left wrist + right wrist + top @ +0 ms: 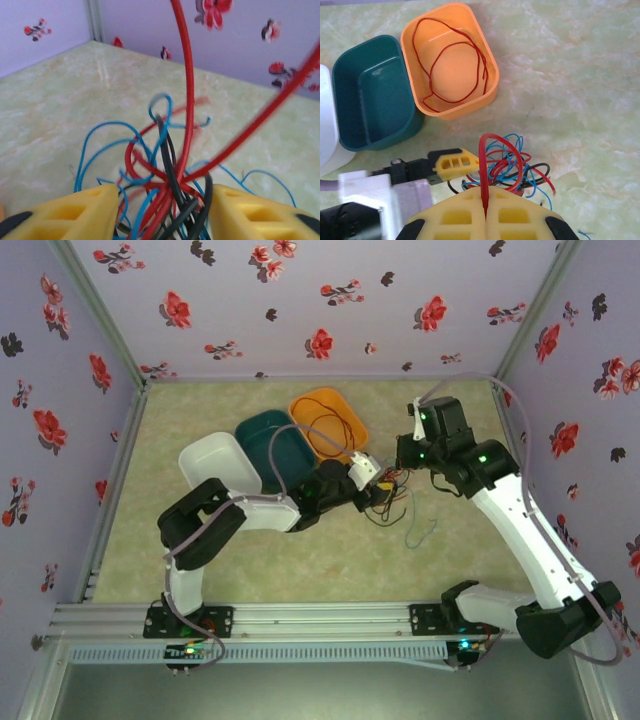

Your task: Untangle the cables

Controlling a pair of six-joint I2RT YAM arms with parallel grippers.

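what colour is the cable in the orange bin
The cable is red; the right wrist view shows it best.

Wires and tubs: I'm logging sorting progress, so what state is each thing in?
Orange plastic tub, holds one red wire loop.
Teal plastic tub, empty.
White plastic tub, empty.
Knotted bundle of red, blue and black wires, tangled.
Left gripper, jaws half open around the bundle.
Right gripper, jaws shut on a single red wire.
Blue wire, trailing from the bundle onto the table.
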